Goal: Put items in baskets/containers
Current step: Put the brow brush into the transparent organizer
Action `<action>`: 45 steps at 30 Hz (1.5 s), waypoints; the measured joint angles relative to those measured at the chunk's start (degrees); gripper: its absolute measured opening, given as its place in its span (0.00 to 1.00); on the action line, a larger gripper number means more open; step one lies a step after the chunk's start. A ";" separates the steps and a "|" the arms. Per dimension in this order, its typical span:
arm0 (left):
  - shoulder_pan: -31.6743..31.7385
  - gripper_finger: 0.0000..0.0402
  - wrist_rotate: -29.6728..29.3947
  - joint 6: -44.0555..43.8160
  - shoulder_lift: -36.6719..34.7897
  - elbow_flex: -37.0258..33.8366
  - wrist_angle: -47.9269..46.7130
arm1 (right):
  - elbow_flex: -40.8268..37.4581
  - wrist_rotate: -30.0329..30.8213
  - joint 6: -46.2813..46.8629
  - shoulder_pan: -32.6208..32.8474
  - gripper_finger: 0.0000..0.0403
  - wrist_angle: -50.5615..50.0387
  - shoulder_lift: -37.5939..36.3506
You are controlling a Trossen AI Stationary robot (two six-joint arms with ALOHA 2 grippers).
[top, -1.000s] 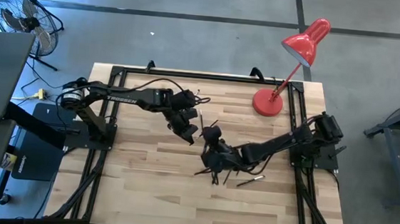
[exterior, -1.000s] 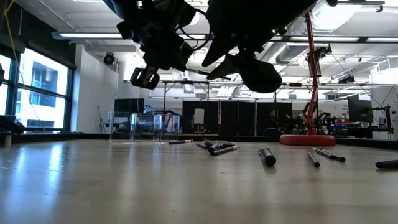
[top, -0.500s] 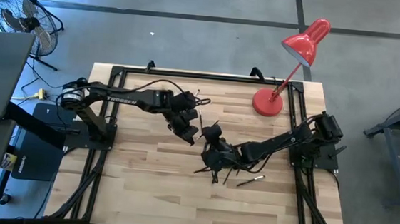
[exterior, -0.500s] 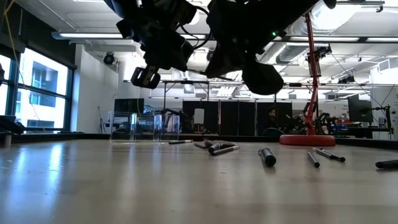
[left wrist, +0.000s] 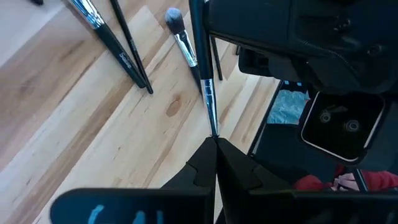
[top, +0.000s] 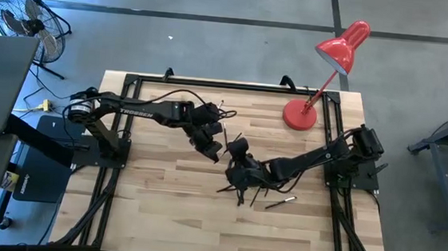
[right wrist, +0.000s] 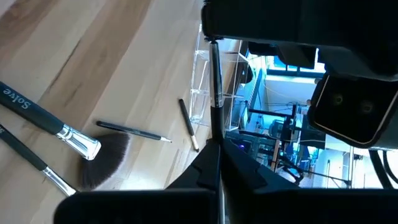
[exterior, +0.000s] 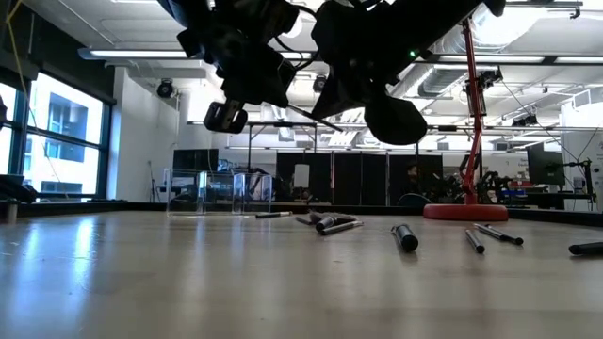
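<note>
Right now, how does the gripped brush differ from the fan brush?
The gripped brush is in the air, pinched by the left gripper and right gripper; the fan brush lies on the table. The gripped brush is thin; the fan brush has a fluffy head. Both: dark handles.

We are reaching the left arm (top: 141,109) from the table's left edge toward the middle, its wrist bending down. We are keeping the left gripper (top: 212,149) raised above the table, with its fingers (left wrist: 211,163) pressed together. We are extending the right arm (top: 317,159) from the right edge, low and nearly level. We are holding the right gripper (top: 239,160) just beside the left one, also raised, its fingers (right wrist: 214,163) pressed together.
</note>
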 joint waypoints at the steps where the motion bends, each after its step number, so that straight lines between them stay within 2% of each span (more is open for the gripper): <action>1: 0.00 0.02 -0.37 0.04 0.00 0.00 0.00 | 0.00 0.02 0.03 -0.07 0.00 -0.03 0.00; 9: 0.11 0.06 0.26 1.57 0.00 0.00 0.15 | 0.00 -0.39 1.47 -0.66 0.01 -0.06 -0.02; 16: 0.13 0.01 0.26 2.47 0.00 0.00 -0.04 | 0.00 1.09 1.46 -0.69 0.06 -0.06 -0.04; 32: 0.13 0.00 1.81 3.07 0.00 0.00 -0.11 | 0.00 3.87 -8.60 0.12 0.31 1.71 -0.04; 39: 0.13 0.00 3.51 2.92 0.00 0.00 -0.09 | 0.00 -2.17 -12.49 0.10 0.34 2.56 -0.04; 45: 0.13 0.00 5.82 2.84 0.00 0.00 -0.11 | -0.02 -2.71 -15.08 0.10 0.32 4.08 -0.04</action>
